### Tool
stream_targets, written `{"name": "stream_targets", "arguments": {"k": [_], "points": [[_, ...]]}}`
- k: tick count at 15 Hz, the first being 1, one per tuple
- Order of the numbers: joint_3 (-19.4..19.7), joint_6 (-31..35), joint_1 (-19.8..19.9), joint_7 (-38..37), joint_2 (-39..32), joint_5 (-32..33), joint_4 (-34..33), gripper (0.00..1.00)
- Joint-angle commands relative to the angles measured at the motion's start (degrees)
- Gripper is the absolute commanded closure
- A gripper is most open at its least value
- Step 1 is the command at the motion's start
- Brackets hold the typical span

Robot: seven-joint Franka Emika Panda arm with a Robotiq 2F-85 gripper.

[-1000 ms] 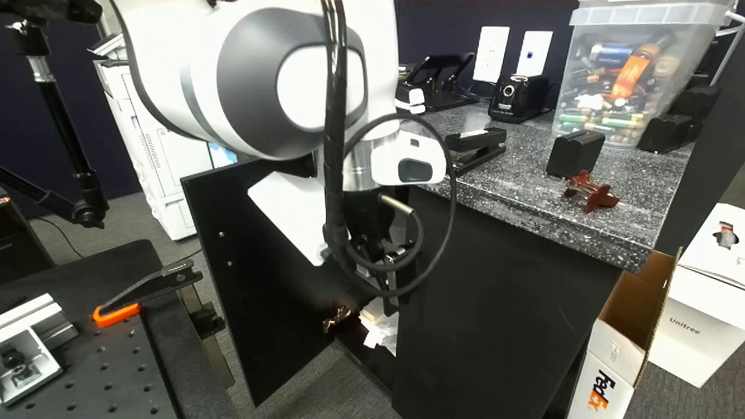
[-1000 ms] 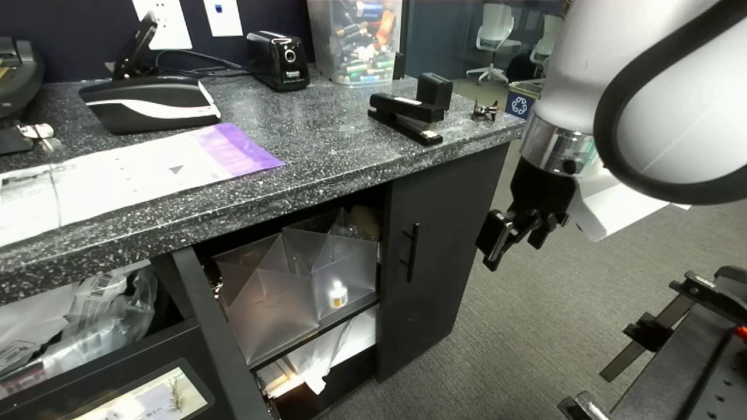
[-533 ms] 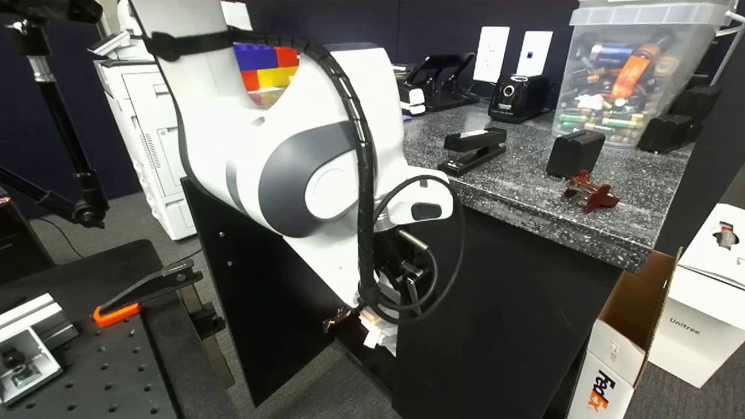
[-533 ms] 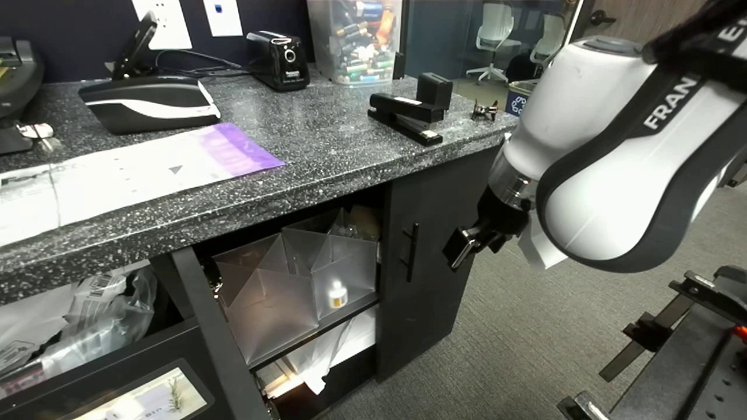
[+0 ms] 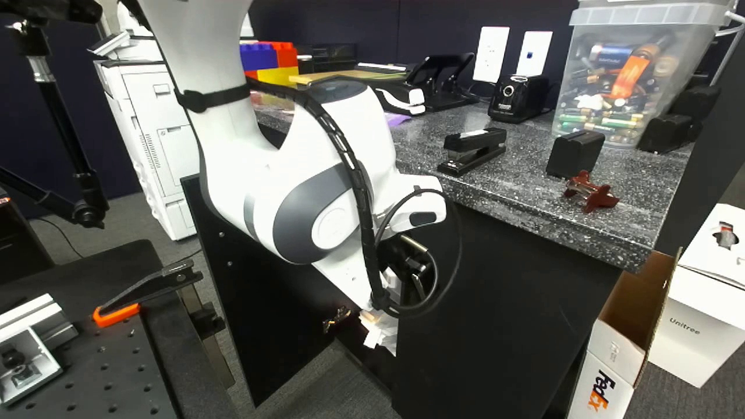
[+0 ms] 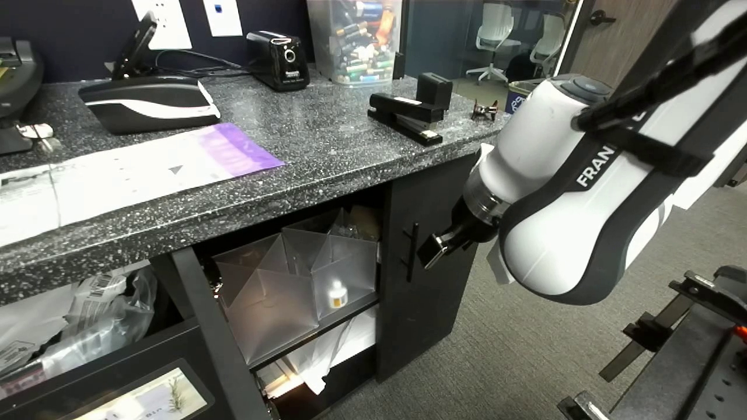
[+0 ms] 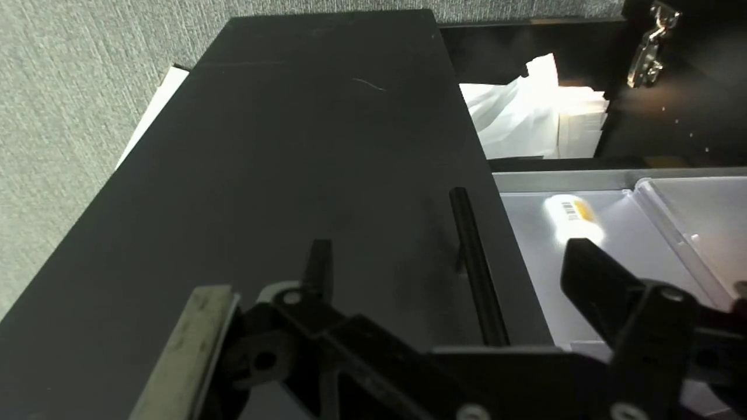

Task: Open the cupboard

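— Starting at the gripper (image 7: 452, 256): how set?

— Spread wide, with fingers (image 7: 595, 286) well apart. In the wrist view, see a black bar handle (image 7: 477, 265) within that gap; in an exterior view, see the same handle (image 6: 411, 268) upright, just beside one fingertip. Cannot tell whether touching.

— Fixed to what?

— To a flat matte black door (image 7: 327, 163), directly before the gripper and shut against the cupboard (image 5: 500, 326). So, found straight ahead of the fingers, and reaching off sideways past the handle.

— Past that handle edge, then?

— Look beside the gripper, inside the cupboard, and find translucent plastic bins (image 6: 274, 297) on a shelf (image 6: 327, 326), with a small white bottle (image 6: 337, 296) showing through one. Lower than the gripper, see loose white sheets (image 7: 525, 122), brightly lit.

— Going farther sideways?

— Find a second black door (image 5: 256, 302), swung out from the cupboard and well apart from the gripper, with a metal hinge (image 7: 646, 55) low on its inner face.

— And overhead?

— Above the gripper, see a speckled grey granite countertop (image 6: 327, 134) carrying a black stapler (image 6: 402, 108) near its front edge. Behind that, note an electric pencil sharpener (image 6: 279, 64) and a clear plastic tub (image 5: 646, 16) of batteries (image 5: 616, 123), then, farthest off, two white wall plates (image 5: 492, 53).
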State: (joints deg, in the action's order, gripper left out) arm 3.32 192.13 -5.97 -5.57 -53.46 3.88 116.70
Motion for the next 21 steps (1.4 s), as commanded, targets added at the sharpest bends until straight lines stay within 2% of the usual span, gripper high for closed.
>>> {"name": "stream_targets", "arguments": {"k": [1,6,7,8,10,17,19,21], "points": [[-0.1,3.8,-0.3,2.9,-4.8,-1.4,-5.4,0.00],[-1.0,5.4,-0.2,4.1,-8.0,-1.1,-9.3,0.00],[-1.1,6.2,-0.3,4.3,-8.5,-1.1,-9.8,0.03],[-1.3,6.4,-0.4,4.5,-8.8,-1.0,-10.2,0.24],[-1.4,7.5,-0.6,5.1,-10.0,-1.0,-11.5,0.31],[-0.9,7.6,-1.6,7.0,-15.3,-0.8,-17.1,0.85],[-0.1,7.4,-3.0,7.4,-16.9,-1.2,-19.2,0.99],[0.8,7.9,-3.9,7.6,-17.1,-1.7,-19.2,0.99]]}}
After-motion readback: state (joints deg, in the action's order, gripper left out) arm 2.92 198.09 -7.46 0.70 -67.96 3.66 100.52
